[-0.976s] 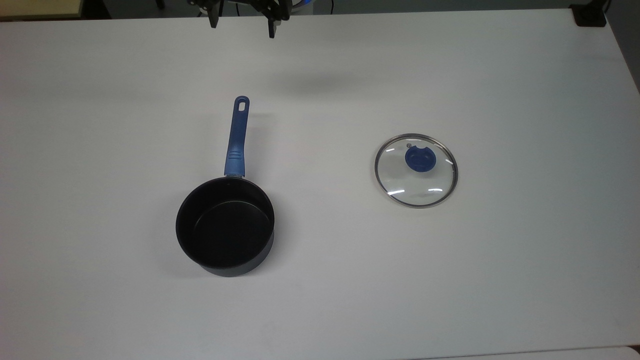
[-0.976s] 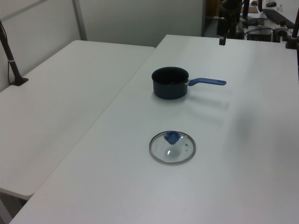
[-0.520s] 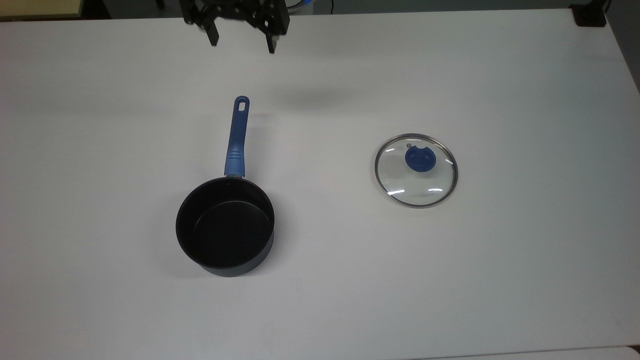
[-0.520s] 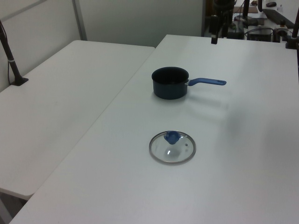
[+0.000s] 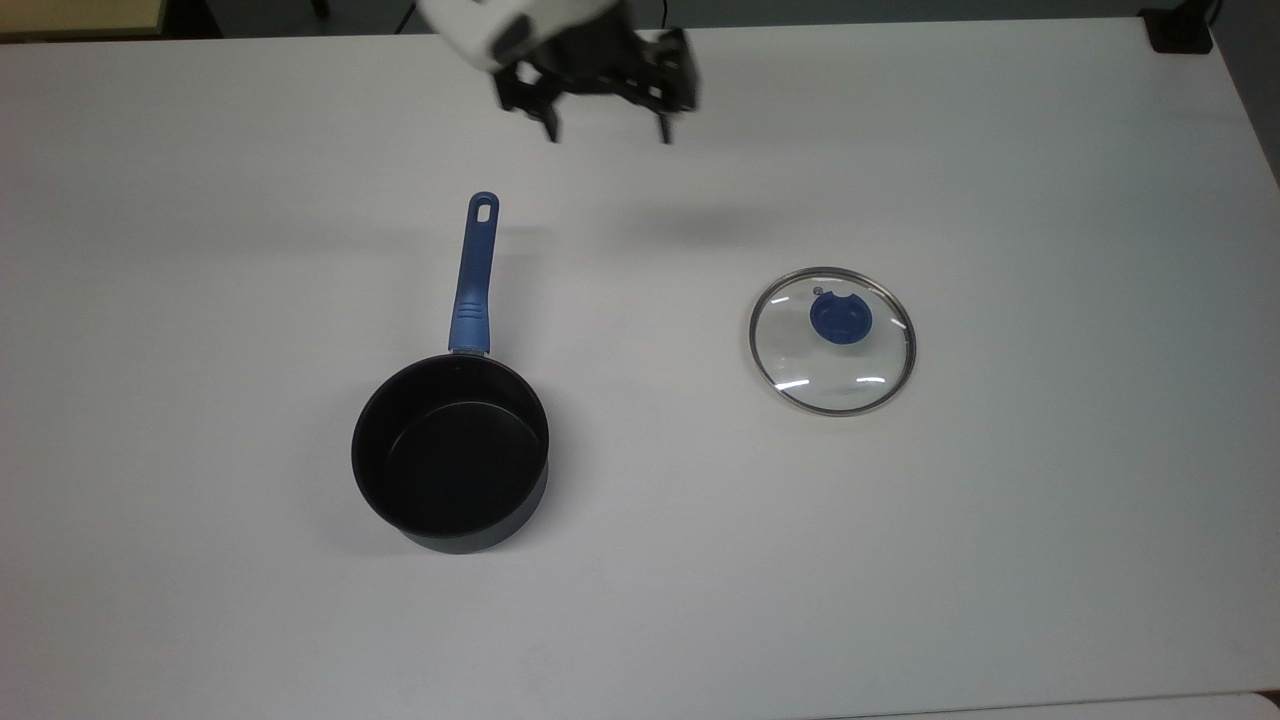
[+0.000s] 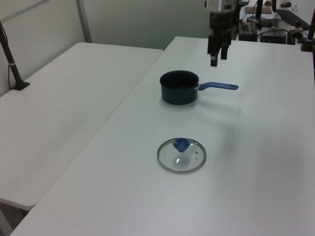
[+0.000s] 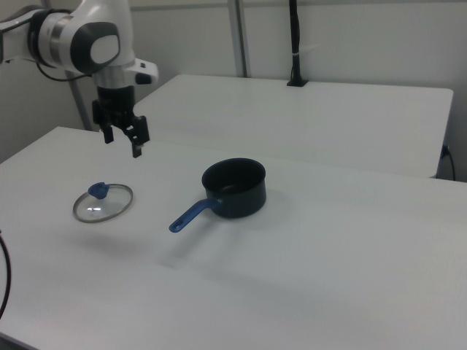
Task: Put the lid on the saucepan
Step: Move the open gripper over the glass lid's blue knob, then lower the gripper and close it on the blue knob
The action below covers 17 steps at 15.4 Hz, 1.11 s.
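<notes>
The saucepan (image 5: 450, 455) stands open on the white table (image 5: 640, 560), black inside, its blue handle (image 5: 473, 275) pointing to the top view's upper edge. The glass lid (image 5: 832, 375) with a blue knob (image 5: 840, 320) lies flat on the table to the top view's right of the pan, well apart from it. My gripper (image 5: 608, 136) hangs in the air, open and holding nothing, beyond the handle's end and between pan and lid. In the left view the gripper (image 6: 216, 59) is beyond the saucepan (image 6: 179, 87); in the right view the gripper (image 7: 122, 146) hovers above and behind the lid (image 7: 103, 203).
A second white table (image 6: 64, 98) adjoins this one, with a black post (image 6: 12, 64) clamped at its far edge. A black clamp (image 5: 1180, 30) sits at the top view's upper right corner. Cables and equipment (image 6: 275, 29) lie behind the arm's base.
My gripper has moved to the top view's right and down toward the table's middle, with the white wrist now in view. Pan and lid have not moved.
</notes>
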Available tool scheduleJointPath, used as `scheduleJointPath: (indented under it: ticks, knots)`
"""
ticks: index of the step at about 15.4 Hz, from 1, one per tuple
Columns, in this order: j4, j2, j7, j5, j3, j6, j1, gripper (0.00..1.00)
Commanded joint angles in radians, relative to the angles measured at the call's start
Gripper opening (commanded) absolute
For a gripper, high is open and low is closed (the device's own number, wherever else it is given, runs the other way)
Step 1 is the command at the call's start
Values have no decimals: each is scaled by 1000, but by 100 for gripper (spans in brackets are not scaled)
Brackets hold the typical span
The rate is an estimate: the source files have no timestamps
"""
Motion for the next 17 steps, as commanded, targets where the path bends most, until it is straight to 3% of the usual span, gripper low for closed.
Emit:
scheduleJointPath:
  ticks: [1,4,9,13,17]
  knots:
    - [87,127,188,-5,-10,113,128,100]
    - [107,217,277,-43,-10,217,218,100]
    - [108,319,297,-90,-21,237,319,100]
    - [124,377,314,-105,-24,253,335,100]
    - [128,422,406,-166,-22,346,352,100]
